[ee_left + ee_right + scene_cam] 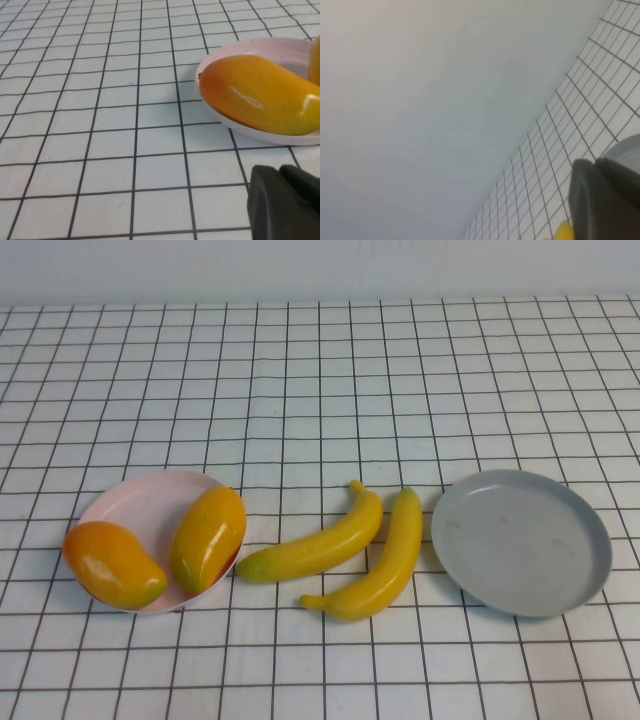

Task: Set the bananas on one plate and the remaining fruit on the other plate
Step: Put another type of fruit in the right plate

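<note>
**Mangoes plated, bananas loose on the grid cloth**

Nearest to us, at about 7 o'clock on the table, the pale pink plate (128, 502) lies flat, a smooth matte disc with a low rim. Two plump oval fruits sit on it, glossy as moulded plastic: the left mango (113, 563) overhangs the near rim, its skin running from reddish orange to yellow, and the right mango (208, 537) lies beside it, angled toward 1 o'clock. In the left wrist view we see the left mango's shine and a dark stem dot at its blunt end.

At 6 o'clock, between the plates, the two bananas lie on the cloth. The near banana (376, 572) and the far banana (318, 545) are long, curved, waxy yellow with greenish tips, close together and roughly parallel, both pointing toward 1 o'clock.

At 4 o'clock we find the grey plate (520, 540), round and dull, with faint specks on its surface.

The tablecloth (320, 380) is white with a thin black grid and runs back to a plain pale wall at 12 o'clock.

The left gripper (285, 202) shows as dark matte fingers, clenched on nothing, low over the cloth near the pink plate. The right gripper (605, 197) is likewise clenched and empty, tilted up toward the wall
</note>
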Robot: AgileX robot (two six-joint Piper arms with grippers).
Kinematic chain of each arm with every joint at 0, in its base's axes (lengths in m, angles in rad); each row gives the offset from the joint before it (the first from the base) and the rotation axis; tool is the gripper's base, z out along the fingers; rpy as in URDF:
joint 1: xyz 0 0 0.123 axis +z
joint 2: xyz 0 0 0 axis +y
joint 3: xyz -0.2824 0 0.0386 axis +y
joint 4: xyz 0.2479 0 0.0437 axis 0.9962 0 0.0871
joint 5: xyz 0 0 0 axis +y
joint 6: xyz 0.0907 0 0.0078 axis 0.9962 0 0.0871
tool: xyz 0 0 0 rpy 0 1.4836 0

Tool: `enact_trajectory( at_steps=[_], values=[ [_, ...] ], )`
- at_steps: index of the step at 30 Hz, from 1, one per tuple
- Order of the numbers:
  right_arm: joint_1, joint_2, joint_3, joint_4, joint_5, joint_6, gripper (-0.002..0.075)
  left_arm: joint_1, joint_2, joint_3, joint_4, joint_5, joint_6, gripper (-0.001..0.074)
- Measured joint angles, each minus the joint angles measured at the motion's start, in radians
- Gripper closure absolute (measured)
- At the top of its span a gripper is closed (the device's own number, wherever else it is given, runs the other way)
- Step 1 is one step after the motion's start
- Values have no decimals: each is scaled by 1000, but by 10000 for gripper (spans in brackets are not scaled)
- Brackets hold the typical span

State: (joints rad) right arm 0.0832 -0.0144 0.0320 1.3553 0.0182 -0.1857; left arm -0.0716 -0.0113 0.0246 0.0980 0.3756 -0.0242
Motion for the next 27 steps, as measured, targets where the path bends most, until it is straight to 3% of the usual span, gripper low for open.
enact_trajectory(
  at_steps=[8,13,17,20,23,27],
  values=[
    [0,0,-24,-58,169,-62,742,0,0,0,0,0,0,738],
    [0,97,-213,-387,353,-124,742,0,0,0,0,0,0,738],
    [0,315,-422,-797,579,-130,742,0,0,0,0,0,0,738],
    [0,495,-561,-1010,705,-130,742,0,0,0,0,0,0,738],
    [0,663,-667,-1085,719,-130,742,0,0,0,0,0,0,738],
    [0,839,-777,-1051,733,-167,742,0,0,0,0,0,0,738]
  ],
)
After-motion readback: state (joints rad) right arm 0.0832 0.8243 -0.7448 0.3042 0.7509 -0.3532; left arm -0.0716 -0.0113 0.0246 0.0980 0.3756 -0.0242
